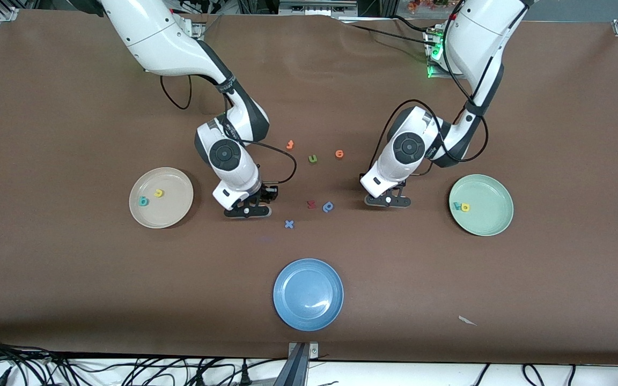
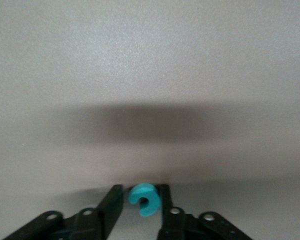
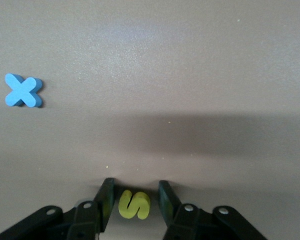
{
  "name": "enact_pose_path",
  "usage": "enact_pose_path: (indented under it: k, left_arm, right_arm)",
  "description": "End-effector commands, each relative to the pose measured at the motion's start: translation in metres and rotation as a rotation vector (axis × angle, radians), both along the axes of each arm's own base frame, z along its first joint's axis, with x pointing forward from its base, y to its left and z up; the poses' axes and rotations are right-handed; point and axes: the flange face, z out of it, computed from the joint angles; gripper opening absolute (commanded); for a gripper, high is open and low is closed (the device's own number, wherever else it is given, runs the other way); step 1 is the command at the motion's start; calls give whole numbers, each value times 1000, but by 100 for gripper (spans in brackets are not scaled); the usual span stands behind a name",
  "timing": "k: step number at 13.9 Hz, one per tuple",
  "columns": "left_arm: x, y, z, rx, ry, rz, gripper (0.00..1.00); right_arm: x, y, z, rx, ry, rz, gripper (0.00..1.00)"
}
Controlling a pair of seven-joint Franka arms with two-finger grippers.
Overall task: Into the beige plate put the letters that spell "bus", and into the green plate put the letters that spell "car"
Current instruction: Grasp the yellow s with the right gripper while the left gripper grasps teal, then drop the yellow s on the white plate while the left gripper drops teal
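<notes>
The teal c (image 2: pixel 143 199) sat between the left hand's (image 1: pixel 388 200) fingers, which were still open around it on the table (image 1: pixel 73 107). The yellow s (image 3: pixel 134 205) lay between the right hand's (image 1: pixel 247 211) narrow fingers, small gaps remaining.

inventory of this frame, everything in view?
table: 1, brown
beige plate: 1, right arm's end
teal b, yellow u: in beige plate
green plate: 1, left arm's end
teal letter, yellow a: in green plate
blue plate: 1, nearest camera
loose letters: 6, between arms; two orange, olive, dark red, two blue
teal c: at left gripper
yellow s: between right gripper's fingers
left gripper: at table
right gripper: at table, open
</notes>
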Motion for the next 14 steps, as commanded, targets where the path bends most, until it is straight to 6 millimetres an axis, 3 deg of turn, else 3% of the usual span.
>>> enact_pose_path:
  k: [1, 5, 6, 9, 13, 14]
  left_arm:
    - [1, 0, -9, 22, -3, -2, 19]
    - [4, 3, -3, 25, -6, -4, 10]
    - [12, 9, 10, 37, -29, -18, 10]
    - [38, 53, 50, 108, -34, -29, 9]
    - [54, 124, 103, 120, 4, -138, 9]
    - [54, 141, 115, 127, 20, -153, 9]
  right_arm:
    - [-5, 4, -8, -4, 24, -16, 30]
    - [-3, 4, -2, -1, 15, -14, 20]
    - [-2, 3, 4, -5, 19, -13, 20]
    - [11, -14, 36, -32, 25, -28, 20]
    - [30, -69, 94, -115, 67, -53, 20]
    - [31, -89, 99, -148, 106, -57, 20]
